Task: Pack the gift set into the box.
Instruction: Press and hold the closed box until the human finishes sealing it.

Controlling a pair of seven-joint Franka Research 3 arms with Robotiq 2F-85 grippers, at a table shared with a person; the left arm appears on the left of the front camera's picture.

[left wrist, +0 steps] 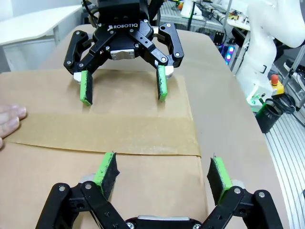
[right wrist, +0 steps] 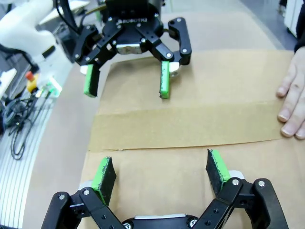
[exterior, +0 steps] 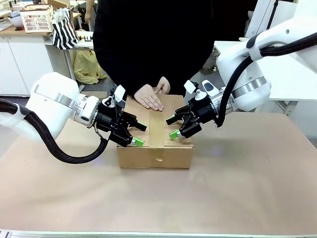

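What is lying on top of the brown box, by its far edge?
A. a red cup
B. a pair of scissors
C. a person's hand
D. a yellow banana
C. A person's hand rests flat on the closed, taped box, while the left gripper and right gripper sit open at its two sides.

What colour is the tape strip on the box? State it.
Brown, slightly darker than the box; the tape strip shows best in the left wrist view.
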